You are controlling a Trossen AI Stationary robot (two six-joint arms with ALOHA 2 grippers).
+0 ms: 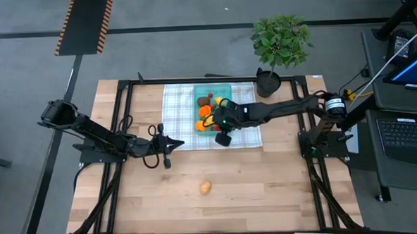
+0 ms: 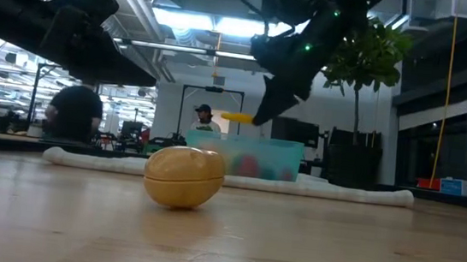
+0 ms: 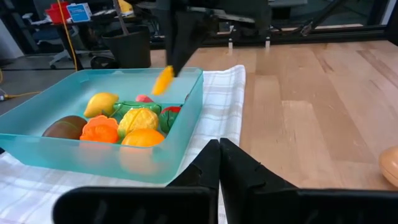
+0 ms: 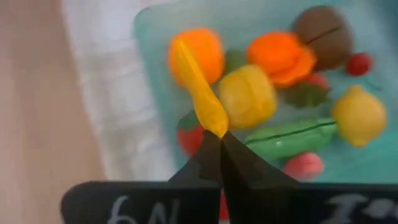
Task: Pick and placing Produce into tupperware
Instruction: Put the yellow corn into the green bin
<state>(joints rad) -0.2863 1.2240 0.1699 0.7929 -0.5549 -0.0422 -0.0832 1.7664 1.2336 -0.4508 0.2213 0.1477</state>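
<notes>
Teal tupperware (image 3: 37, 146) on white-and-grey checked cloth (image 3: 227, 84); tan potato (image 2: 183, 177).

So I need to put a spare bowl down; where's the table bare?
Bare wood lies around the potato in front of the cloth, and beside the plant. Crowded: the tupperware, full of produce, with the right pincer above it.

The right arm (image 1: 279, 109) hides much of the tupperware (image 1: 202, 91) from above; people (image 2: 74, 114) (far behind) are blurred.
</notes>
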